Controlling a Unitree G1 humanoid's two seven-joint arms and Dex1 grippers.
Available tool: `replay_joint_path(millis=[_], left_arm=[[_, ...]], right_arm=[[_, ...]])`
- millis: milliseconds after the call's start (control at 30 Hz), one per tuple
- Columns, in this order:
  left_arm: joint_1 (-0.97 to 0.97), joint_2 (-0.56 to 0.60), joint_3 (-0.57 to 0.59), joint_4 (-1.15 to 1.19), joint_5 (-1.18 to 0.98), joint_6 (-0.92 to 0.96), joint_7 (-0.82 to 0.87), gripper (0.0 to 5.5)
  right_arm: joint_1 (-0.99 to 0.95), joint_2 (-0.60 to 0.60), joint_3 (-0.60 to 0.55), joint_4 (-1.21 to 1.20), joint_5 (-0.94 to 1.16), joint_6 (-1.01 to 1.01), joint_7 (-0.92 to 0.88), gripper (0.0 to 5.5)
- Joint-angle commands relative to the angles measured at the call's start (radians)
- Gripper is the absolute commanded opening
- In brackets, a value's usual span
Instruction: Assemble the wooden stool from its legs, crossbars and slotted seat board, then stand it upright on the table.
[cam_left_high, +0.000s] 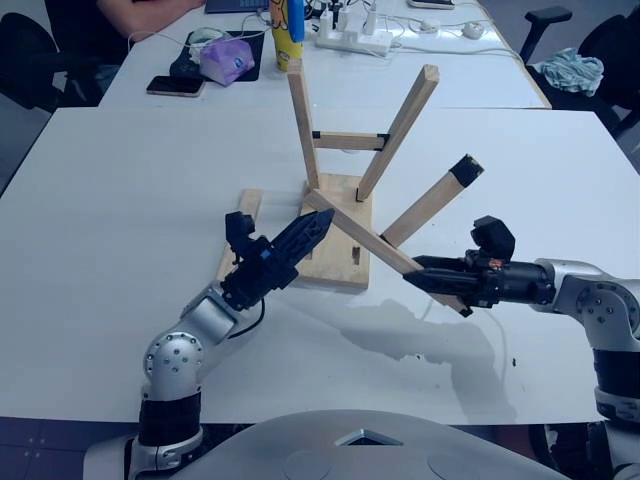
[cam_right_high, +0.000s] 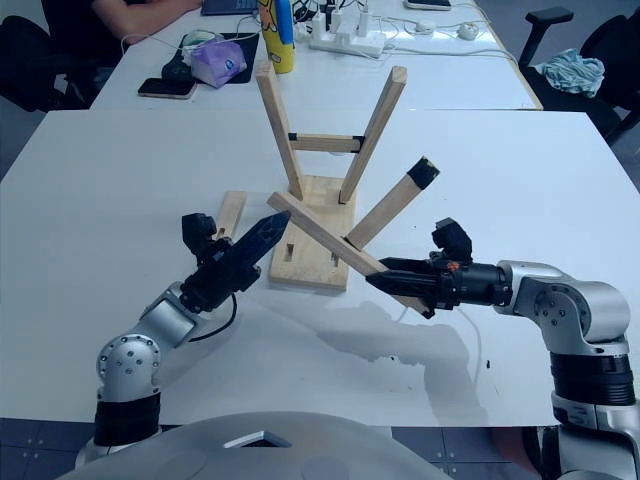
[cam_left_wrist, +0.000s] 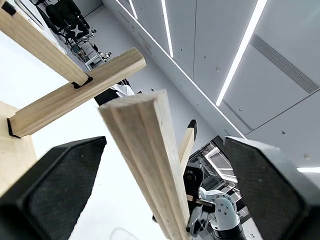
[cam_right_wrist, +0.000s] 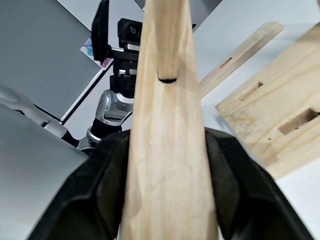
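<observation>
1 smooth, square-edged pale wooden leg (cam_left_high: 345, 224)

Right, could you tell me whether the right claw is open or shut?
Shut: the right claw clamps the slanted pale wooden leg, its black fingers pressed against both sides of the wood.

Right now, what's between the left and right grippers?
A slanted wooden leg spans it. The right gripper clamps its lower part, and its upper end sits inside the open left gripper. Both eye views show it.
</observation>
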Motion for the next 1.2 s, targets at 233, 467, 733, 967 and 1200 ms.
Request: replay_joint_path(millis=[233,467,733,967,1200], left_arm=[[-0.020,-0.007,-0.011,0.008,-0.016,0.011,0.009,4.37],[-0.025,0.005,-0.014,0.006,-0.038,0.032,0.010,3.60],[-0.021,0.012,-0.014,0.000,-0.054,0.052,0.009,2.52],[-0.030,0.021,-0.005,0.009,-0.056,0.038,0.006,2.11],[-0.053,0.016,0.012,0.025,-0.040,0.013,0.009,2.11]], right_arm=[[0.028,0.021,-0.001,-0.051,0.072,0.031,-0.049,2.07],[0.018,0.034,-0.003,-0.051,0.145,0.087,-0.061,2.07],[0.015,0.033,0.003,-0.051,0.182,0.115,-0.083,2.07],[0.012,0.029,0.010,-0.043,0.185,0.112,-0.088,2.07],[0.031,0.019,0.018,-0.063,0.199,0.128,-0.092,2.53]])
